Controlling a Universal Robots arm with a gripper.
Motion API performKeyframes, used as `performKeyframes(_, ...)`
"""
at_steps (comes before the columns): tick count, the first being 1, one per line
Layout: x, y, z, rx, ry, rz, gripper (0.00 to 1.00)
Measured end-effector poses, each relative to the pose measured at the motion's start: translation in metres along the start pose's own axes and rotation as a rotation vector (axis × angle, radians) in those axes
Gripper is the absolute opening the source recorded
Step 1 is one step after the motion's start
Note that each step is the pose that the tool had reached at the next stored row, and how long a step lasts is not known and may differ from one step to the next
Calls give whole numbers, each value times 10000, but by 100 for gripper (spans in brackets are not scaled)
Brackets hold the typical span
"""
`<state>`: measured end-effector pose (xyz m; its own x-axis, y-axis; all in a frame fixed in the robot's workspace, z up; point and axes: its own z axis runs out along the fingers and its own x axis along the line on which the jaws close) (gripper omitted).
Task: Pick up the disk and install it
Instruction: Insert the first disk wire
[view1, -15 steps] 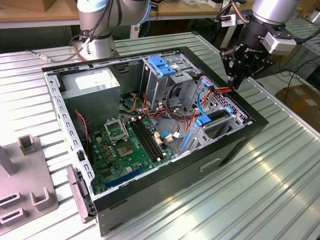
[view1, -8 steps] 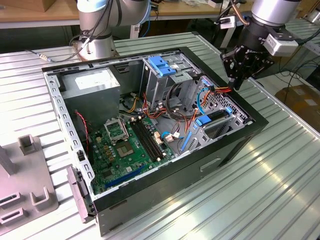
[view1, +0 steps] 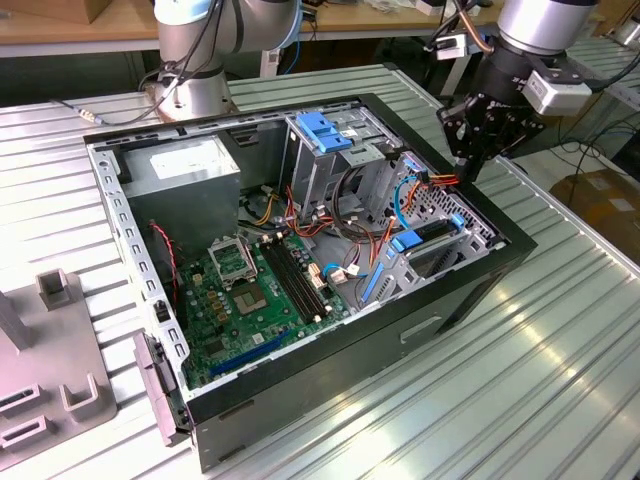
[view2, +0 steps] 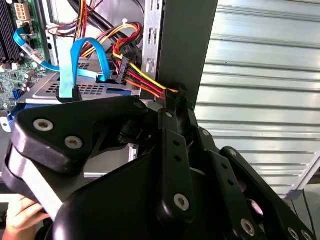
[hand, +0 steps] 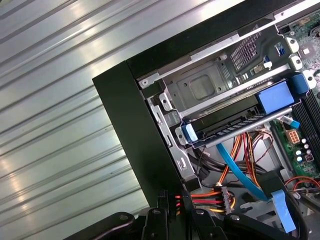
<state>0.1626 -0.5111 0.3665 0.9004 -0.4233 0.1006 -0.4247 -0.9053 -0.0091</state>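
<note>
table (view1: 560, 340): ribbed metal | case (view1: 330, 395): open, on its side, mid-table | grey fixture (view1: 60, 390): exterior view's left, possibly a parts holder | arm base (view1: 190, 95): behind case

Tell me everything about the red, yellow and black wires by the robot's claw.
The wire bundle is a few thin plastic-coated wires, red, orange, yellow and black, lying side by side. One end goes into a black plug; whether that plug sits in anything is unclear. Farther along, it is pinched at the tip of the gripper, which looks shut on it. It runs nearly straight from the plug to the gripper, at the top of the black wall of the computer case.
</note>
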Motion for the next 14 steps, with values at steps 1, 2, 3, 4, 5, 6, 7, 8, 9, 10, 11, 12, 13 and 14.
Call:
performKeyframes(1, 1, -11, 3, 1, 0, -1, 24)
performKeyframes(2, 2, -11, 3, 1, 0, -1, 24)
performKeyframes(3, 2, -12, 4, -1, 0, 3, 24)
performKeyframes(4, 6, -15, 4, -15, 7, 4, 24)
performKeyframes(5, 9, -17, 5, -43, 20, 6, 24)
performKeyframes(6, 12, -18, 5, -78, 37, 8, 24)
performKeyframes(7, 13, -18, 5, -111, 54, 9, 24)
performKeyframes(8, 13, -18, 5, -114, 55, 9, 24)
performKeyframes(9, 13, -19, 7, -115, 55, 8, 24)
performKeyframes(10, 13, -19, 9, -114, 56, 8, 24)
performKeyframes(11, 12, -19, 13, -113, 55, 8, 24)
performKeyframes(12, 12, -19, 16, -114, 56, 8, 24)
performKeyframes(13, 12, -19, 17, -115, 56, 8, 24)
performKeyframes(14, 12, -19, 19, -114, 55, 8, 24)
